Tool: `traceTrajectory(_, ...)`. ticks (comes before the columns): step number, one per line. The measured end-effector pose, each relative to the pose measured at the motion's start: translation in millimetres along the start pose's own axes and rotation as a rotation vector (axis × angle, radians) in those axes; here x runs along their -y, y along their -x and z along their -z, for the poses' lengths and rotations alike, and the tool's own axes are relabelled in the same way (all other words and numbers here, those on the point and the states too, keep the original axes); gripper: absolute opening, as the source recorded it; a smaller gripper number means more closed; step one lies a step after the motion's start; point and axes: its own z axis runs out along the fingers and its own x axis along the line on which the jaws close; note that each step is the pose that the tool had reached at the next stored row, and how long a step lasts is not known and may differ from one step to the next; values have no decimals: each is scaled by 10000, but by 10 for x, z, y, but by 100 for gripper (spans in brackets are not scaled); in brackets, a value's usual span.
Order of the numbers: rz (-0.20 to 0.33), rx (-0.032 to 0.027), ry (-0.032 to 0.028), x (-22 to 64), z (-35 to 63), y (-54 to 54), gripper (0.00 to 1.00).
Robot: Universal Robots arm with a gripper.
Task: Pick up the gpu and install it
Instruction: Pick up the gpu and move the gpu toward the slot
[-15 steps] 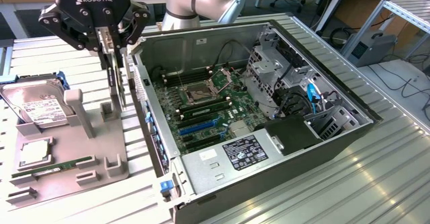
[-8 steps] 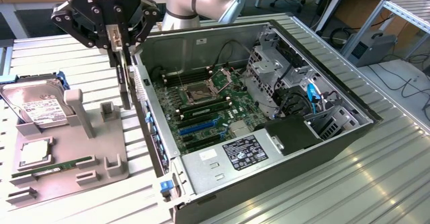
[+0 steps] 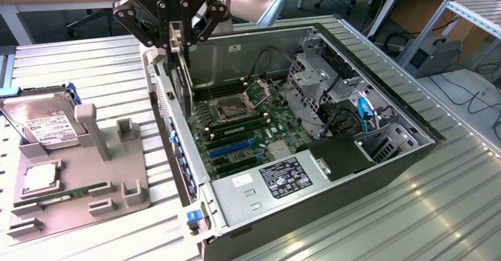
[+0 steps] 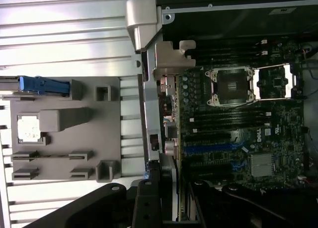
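Gpu [image 3: 186, 79] hangs upright and edge-on over the open computer case [image 3: 391, 155], at about eleven o'clock from the case's middle in the exterior view, close to its rear wall. We see a thin, flat, dark card. At nine o'clock from the case lies the grey tray [image 3: 117, 173], with the hard drive [image 3: 47, 123] standing at its far end. The gripper [image 3: 180, 45] pinches the card's top edge between its fingers.
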Motion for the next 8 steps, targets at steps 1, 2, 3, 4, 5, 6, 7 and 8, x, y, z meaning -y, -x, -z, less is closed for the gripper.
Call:
traceTrajectory(1, 0, 0, 0, -2, -3, 22, 27)
traceTrajectory(2, 0, 1, 0, -3, -5, 36, 27)
traceTrajectory(3, 0, 0, -1, -4, -7, 51, 27)
traceTrajectory(4, 0, 0, -1, -4, -8, 60, 27)
traceTrajectory(5, 0, 1, -1, -6, -11, 79, 27)
traceTrajectory(6, 0, 0, -1, -7, -12, 90, 27)
traceTrajectory(7, 0, 0, -1, -7, -14, 101, 27)
traceTrajectory(8, 0, 0, -1, -8, -15, 110, 27)
